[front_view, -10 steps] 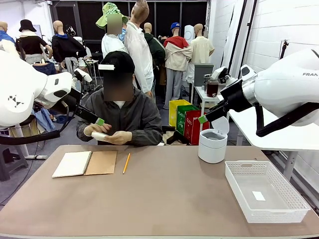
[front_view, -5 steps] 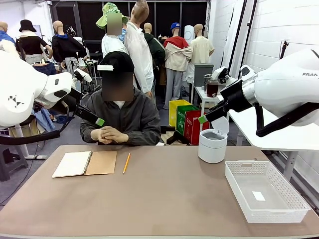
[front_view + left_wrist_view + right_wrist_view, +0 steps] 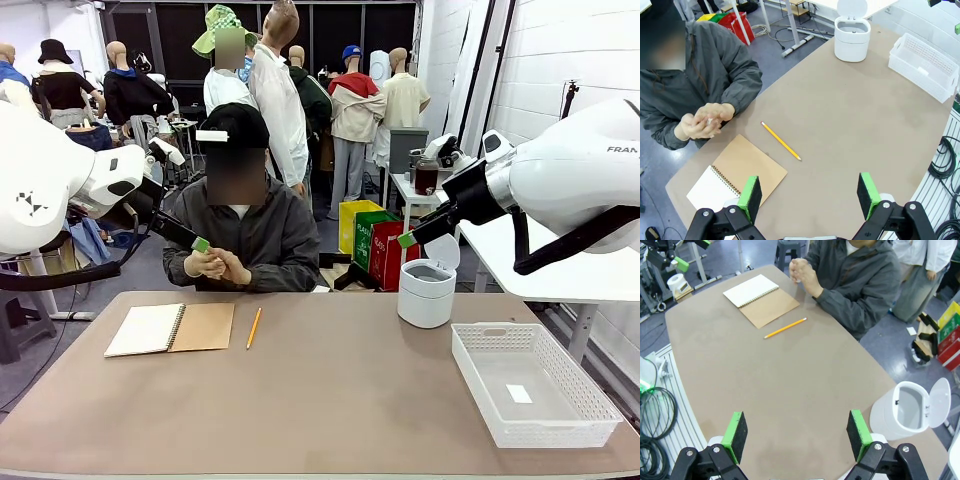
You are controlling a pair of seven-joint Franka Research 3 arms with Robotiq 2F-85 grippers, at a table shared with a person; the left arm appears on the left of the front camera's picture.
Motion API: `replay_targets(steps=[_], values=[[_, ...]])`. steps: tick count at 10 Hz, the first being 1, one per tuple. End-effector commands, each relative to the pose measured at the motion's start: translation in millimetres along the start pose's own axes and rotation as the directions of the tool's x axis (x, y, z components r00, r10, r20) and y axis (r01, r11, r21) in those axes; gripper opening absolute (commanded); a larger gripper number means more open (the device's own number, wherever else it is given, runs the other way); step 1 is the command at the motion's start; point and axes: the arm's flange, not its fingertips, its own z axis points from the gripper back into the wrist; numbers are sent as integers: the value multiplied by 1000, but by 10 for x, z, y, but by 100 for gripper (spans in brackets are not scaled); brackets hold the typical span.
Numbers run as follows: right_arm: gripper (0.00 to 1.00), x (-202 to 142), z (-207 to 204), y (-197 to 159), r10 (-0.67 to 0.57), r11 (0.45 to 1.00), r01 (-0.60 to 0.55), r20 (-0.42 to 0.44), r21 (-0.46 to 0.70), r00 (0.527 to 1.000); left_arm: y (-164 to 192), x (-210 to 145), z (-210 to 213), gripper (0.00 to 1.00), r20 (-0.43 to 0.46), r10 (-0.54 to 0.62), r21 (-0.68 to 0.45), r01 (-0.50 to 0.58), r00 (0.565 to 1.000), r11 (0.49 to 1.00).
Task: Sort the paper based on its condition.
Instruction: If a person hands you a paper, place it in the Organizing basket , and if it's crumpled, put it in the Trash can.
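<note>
Fingers first: the left fingers [image 3: 750, 192] are spread wide with nothing between them. Same story for the right fingers [image 3: 735, 432], apart and empty. Both pairs hang well above the surface [image 3: 850, 115].

Just past the left fingers lie a pencil [image 3: 781, 141] and an open notebook [image 3: 740, 172], neither of which is part of the job. Farther out beyond the notebook, the person's hands [image 3: 702, 120] are pressed together. A scrap of white peeks out between them, which I take to be the paper [image 3: 710, 120]. It looks balled up, but most of it is hidden, so I can't swear to its condition. Below and to the side of the right fingers stands a white bin [image 3: 905, 412] with its lid flipped up. A white basket [image 3: 925, 65] sits far out from the left fingers, beyond the pencil.

My read is that this is a waiting step, since nothing is down on the surface to grab yet. I'd hold both arms up until the hands let go and pull clear. Then send the left fingers, which are nearer, down around the paper from above while they're wide apart. Close gently, because a wad squashes and can squirt out sideways. I'd guess a crumpled sheet goes in the bin and a flat one in the basket.
</note>
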Motion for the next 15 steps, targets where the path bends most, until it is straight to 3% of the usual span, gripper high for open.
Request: replay_targets(steps=[1,15], values=[[100,-8,4,-1,-3,1000,3,-1,9,1000,8,3,12,100,-5,3,-6,-3,1000,1000],[100,-8,4,-1,-3,1000,3,-1,9,1000,8,3,12,100,-5,3,-6,-3,1000,1000]])
